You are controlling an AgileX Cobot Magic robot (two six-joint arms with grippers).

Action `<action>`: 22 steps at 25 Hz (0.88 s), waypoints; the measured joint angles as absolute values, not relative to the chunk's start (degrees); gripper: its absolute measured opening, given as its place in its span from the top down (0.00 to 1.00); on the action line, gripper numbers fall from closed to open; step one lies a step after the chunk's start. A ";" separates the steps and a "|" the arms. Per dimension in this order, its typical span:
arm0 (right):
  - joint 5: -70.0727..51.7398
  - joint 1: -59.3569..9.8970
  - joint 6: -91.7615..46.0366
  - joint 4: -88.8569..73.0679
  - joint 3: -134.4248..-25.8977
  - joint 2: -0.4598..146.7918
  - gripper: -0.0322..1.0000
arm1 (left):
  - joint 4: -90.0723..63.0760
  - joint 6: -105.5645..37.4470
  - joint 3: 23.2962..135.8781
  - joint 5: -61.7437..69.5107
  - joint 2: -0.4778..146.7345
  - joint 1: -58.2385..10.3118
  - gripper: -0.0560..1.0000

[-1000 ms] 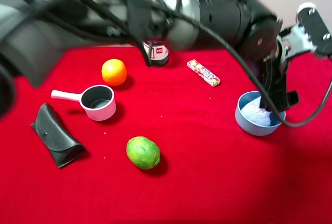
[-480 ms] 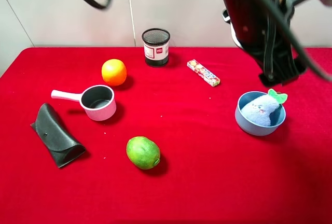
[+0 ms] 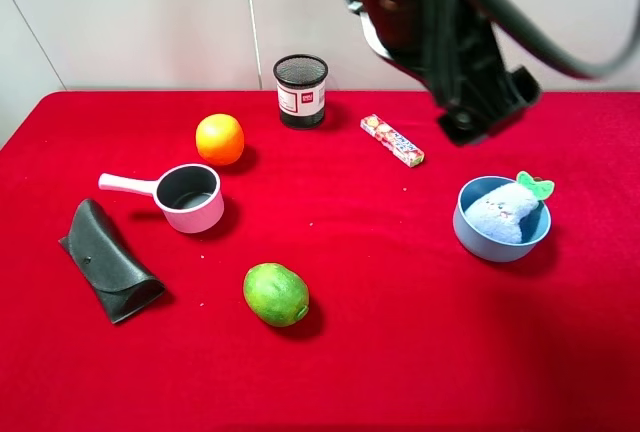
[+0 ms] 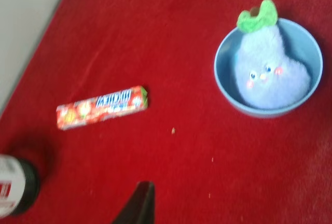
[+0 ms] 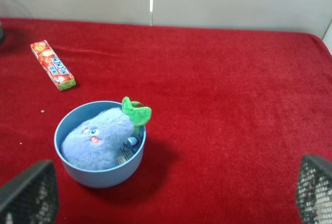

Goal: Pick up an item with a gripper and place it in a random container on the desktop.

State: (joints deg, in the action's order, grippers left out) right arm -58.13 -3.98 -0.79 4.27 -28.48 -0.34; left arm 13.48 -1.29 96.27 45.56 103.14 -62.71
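The pale-blue plush (image 3: 503, 210) with its green bow lies inside the light-blue bowl (image 3: 470, 227) at the right of the red table. It rests free, with nothing touching it. It also shows in the left wrist view (image 4: 267, 73) and the right wrist view (image 5: 96, 138), in the bowl (image 4: 223, 76) (image 5: 67, 169). My left gripper (image 3: 478, 117) hangs on the dark arm, above and to the upper left of the bowl. Only one dark tip (image 4: 141, 198) of it shows in its wrist view. My right gripper (image 5: 171, 190) is open and empty, with its fingers (image 5: 28, 193) wide apart.
A candy pack (image 3: 392, 140) lies left of the bowl. A black mesh cup (image 3: 300, 90) stands at the back. An orange (image 3: 219, 139), a pink saucepan (image 3: 185, 197), a green lime (image 3: 275, 294) and a black pouch (image 3: 108, 260) lie on the left half.
My left arm has lifted off the bowl and swung up and to the left. The plush stays behind in the bowl, let go.
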 joint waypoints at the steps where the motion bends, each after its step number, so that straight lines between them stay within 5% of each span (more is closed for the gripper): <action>1: -58.13 -3.98 -0.79 4.27 -28.48 -0.34 0.30 | 14.04 0.00 94.77 45.56 101.41 -62.71 0.01; 22: -58.13 -3.98 -0.79 4.27 -28.48 -0.34 0.30 | 21.77 12.37 57.02 48.63 67.93 -62.71 0.01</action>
State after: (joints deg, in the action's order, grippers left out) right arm -58.13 -3.98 -0.79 4.27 -28.48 -0.34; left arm 21.77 12.37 57.02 48.63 67.93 -62.71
